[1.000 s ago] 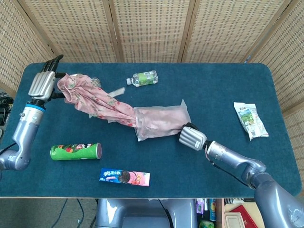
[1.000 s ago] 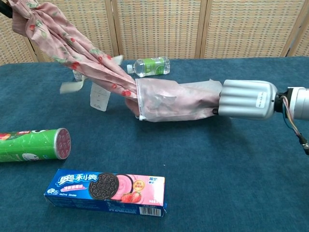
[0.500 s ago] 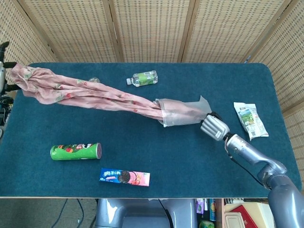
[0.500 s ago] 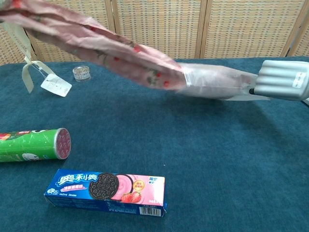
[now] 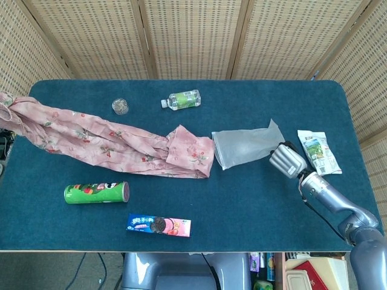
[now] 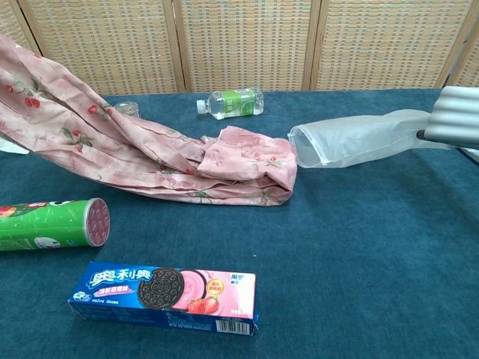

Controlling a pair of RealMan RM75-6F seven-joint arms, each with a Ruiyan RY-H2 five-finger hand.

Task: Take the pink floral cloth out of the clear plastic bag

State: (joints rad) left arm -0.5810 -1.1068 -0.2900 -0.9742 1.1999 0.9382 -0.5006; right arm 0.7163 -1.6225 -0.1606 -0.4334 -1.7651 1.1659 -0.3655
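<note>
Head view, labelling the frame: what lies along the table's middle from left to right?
Pink floral cloth → clear plastic bag, now empty → right hand holding the bag's closed end → green-and-white snack pouch.

On the table: one pink floral cloth [image 5: 115,145], one clear plastic bag [image 5: 245,145], one green bottle [image 5: 183,99], one green chip can [image 5: 97,193], one cookie box [image 5: 158,225], one small jar [image 5: 120,106] and one snack packet [image 5: 318,152].
</note>
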